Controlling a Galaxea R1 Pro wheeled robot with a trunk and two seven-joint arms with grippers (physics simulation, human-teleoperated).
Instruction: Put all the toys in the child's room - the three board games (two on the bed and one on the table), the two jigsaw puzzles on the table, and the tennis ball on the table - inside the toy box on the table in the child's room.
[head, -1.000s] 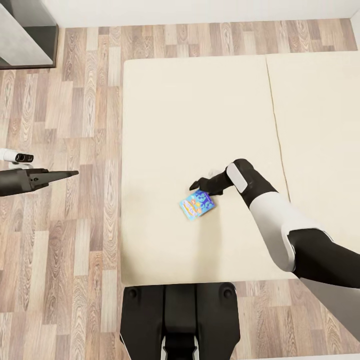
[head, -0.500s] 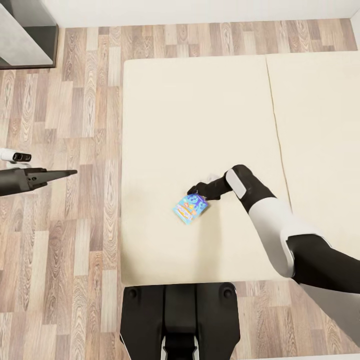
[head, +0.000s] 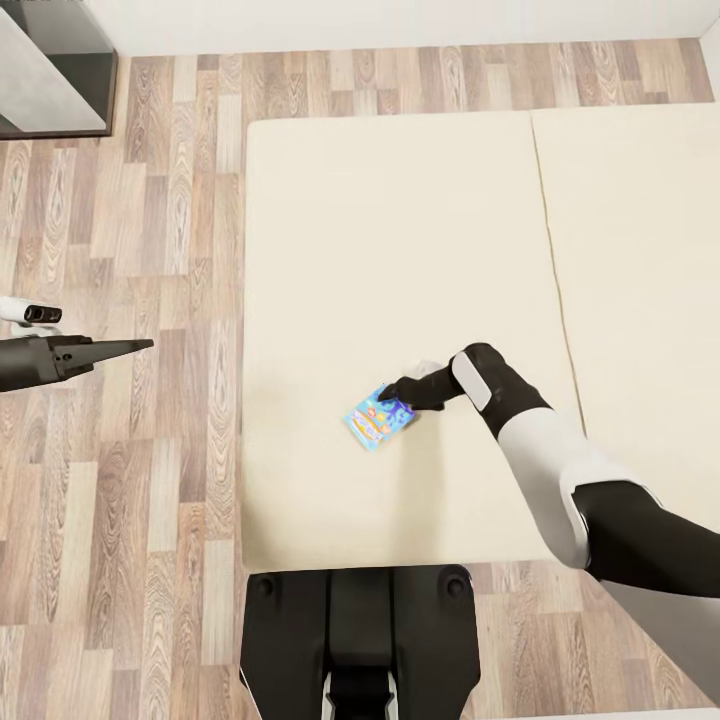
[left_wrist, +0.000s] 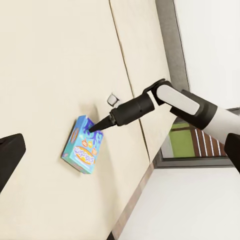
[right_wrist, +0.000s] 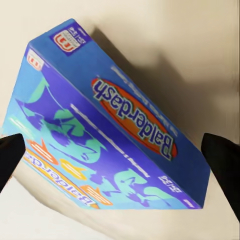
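Note:
A small blue board game (head: 380, 418) marked "Balderdash" lies on the bed (head: 400, 220), on the cream mattress near its front edge. My right gripper (head: 397, 392) is down at the box's far corner. The right wrist view shows that gripper (right_wrist: 117, 155) open, with one dark finger on each side of the box (right_wrist: 110, 135), which looks tilted with one edge raised. From the left wrist view the right gripper (left_wrist: 95, 127) points at the top corner of the box (left_wrist: 84, 145). My left gripper (head: 140, 346) hangs over the floor, left of the bed, open and holding nothing.
Wood-plank floor (head: 150, 480) runs along the bed's left side and behind it. A dark grey unit (head: 50, 70) stands at the far left corner. A seam (head: 552, 250) splits the mattress in two. My own base (head: 360, 630) touches the bed's front edge.
The blue box has slid a little to the left and turned. My right gripper has come closer over its far corner. The left arm and the camera have hardly moved.

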